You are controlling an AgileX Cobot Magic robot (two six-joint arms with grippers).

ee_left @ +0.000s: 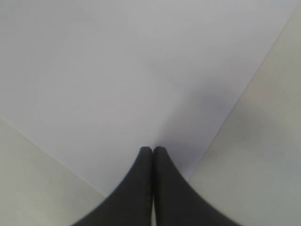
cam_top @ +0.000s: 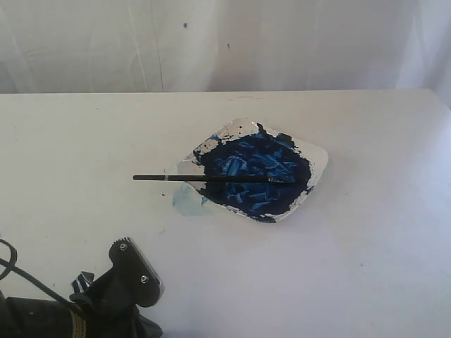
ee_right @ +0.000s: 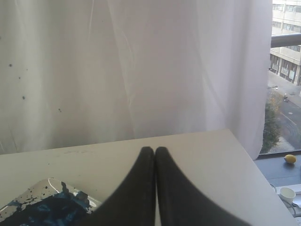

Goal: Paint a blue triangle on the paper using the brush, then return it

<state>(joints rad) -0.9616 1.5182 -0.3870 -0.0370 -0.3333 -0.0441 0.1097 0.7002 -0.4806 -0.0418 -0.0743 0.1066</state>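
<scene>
The brush [cam_top: 204,178] lies flat across the white dish [cam_top: 316,160] of dark-blue paint, its black handle sticking out past the dish's left rim and its tip resting in the paint. No gripper touches it. In the left wrist view my left gripper [ee_left: 153,149] is shut and empty, hanging over the plain white paper [ee_left: 117,70]. My right gripper [ee_right: 154,149] is also shut and empty, with a corner of the dish [ee_right: 44,186] beside it. No blue triangle shows in any view.
A pale blue smear [cam_top: 187,199] marks the table next to the dish. The left arm's black body [cam_top: 127,282] sits at the front left. A white curtain [ee_right: 141,66] hangs behind the table, whose right edge [ee_right: 244,155] drops off by a window.
</scene>
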